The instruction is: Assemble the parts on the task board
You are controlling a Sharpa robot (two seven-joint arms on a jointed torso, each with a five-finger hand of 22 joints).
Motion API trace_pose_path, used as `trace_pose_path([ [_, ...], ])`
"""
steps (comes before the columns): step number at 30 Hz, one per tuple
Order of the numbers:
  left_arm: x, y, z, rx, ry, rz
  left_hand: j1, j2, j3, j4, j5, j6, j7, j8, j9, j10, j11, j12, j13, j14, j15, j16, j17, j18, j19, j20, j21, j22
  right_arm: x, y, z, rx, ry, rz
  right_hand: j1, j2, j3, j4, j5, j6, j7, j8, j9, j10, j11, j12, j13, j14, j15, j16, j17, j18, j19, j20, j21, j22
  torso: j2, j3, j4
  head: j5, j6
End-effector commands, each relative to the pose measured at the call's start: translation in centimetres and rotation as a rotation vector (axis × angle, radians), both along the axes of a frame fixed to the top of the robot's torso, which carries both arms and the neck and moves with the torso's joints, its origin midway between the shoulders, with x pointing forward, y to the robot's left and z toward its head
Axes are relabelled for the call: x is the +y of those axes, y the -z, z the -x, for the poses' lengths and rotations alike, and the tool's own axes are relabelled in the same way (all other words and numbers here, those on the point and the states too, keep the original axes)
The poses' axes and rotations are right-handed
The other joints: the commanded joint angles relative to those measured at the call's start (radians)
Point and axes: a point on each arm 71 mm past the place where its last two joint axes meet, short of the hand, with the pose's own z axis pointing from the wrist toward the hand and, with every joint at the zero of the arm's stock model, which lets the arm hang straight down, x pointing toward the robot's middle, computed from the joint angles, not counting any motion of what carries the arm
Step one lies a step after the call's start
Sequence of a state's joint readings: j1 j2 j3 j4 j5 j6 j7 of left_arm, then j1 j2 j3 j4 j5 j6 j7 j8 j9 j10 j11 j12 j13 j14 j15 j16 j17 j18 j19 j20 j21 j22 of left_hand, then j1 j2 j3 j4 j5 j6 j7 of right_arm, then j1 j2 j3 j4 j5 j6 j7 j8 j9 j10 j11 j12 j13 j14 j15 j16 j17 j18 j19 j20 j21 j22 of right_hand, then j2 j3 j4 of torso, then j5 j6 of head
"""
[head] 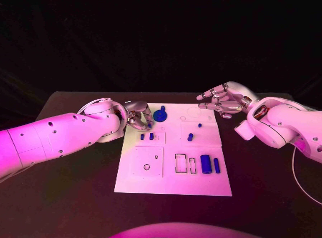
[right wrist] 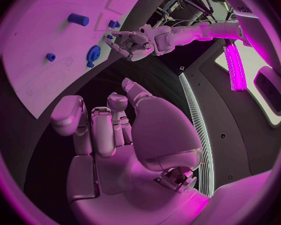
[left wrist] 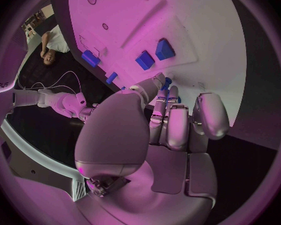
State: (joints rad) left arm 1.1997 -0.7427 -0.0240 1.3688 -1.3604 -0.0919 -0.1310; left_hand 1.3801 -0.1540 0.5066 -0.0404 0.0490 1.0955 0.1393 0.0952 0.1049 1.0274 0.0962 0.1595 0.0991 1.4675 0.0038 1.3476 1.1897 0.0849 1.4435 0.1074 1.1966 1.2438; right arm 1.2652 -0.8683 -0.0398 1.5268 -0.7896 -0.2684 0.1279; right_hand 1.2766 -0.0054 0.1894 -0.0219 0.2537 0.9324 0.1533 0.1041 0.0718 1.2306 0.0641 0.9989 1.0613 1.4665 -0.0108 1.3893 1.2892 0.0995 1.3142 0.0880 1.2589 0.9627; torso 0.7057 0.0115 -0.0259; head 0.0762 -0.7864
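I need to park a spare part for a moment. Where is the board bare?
The task board is bare along its near edge, below the square recess and the cylinders. It is crowded at the far left, where the left hand meets the blue gear.

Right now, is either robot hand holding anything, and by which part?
Left robot hand pinches the round blue part by its edge; right robot hand holds nothing.

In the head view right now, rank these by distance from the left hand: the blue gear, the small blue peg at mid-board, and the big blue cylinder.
1. Blue gear: right beside the left hand, at the board's far end.
2. Small peg: mid-board, toward the right.
3. Big cylinder: near-right part of the board, farthest.
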Motion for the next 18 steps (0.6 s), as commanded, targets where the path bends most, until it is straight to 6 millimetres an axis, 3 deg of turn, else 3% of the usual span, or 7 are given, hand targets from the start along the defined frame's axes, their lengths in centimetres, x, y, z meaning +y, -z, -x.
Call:
trace_pose_path([
  [1,-0.11,0.07,0.06,0.012,0.012,-0.002,0.001,0.012,0.001,-0.001,0.006,0.007,0.001,0.005,0.001,-0.005,0.001,0.007,-0.001,0.03,0.003,0.005,0.001,0.003,-0.006,-0.001,-0.007,-0.002,0.1,0.04,0.04,0.004,-0.01,0.0,-0.007,0.005,0.002,0.002,0.003,0.005,0.004,0.004,-0.001,-0.003,0.0,0.007,0.0,0.045,-0.005,-0.006,-0.001,0.013,-0.003,0.0,-0.005,-0.001,0.0,0.0,-0.0001,0.0,0.0],
  [18,-0.01,0.11,0.04,0.015,0.01,-0.005,0.005,0.011,0.003,-0.006,0.006,0.0,0.005,-0.002,-0.002,-0.013,0.003,0.007,-0.003,0.029,0.004,0.005,0.0,0.005,-0.01,-0.001,-0.017,-0.01,0.0,0.01,0.05,0.002,-0.006,-0.002,-0.007,0.006,0.003,0.003,0.003,0.005,0.004,0.004,-0.001,-0.002,0.0,0.01,0.002,0.046,-0.005,-0.005,0.001,0.013,-0.002,0.0,-0.004,0.001,0.0,0.0003,-0.0006,0.002,-0.001],
])
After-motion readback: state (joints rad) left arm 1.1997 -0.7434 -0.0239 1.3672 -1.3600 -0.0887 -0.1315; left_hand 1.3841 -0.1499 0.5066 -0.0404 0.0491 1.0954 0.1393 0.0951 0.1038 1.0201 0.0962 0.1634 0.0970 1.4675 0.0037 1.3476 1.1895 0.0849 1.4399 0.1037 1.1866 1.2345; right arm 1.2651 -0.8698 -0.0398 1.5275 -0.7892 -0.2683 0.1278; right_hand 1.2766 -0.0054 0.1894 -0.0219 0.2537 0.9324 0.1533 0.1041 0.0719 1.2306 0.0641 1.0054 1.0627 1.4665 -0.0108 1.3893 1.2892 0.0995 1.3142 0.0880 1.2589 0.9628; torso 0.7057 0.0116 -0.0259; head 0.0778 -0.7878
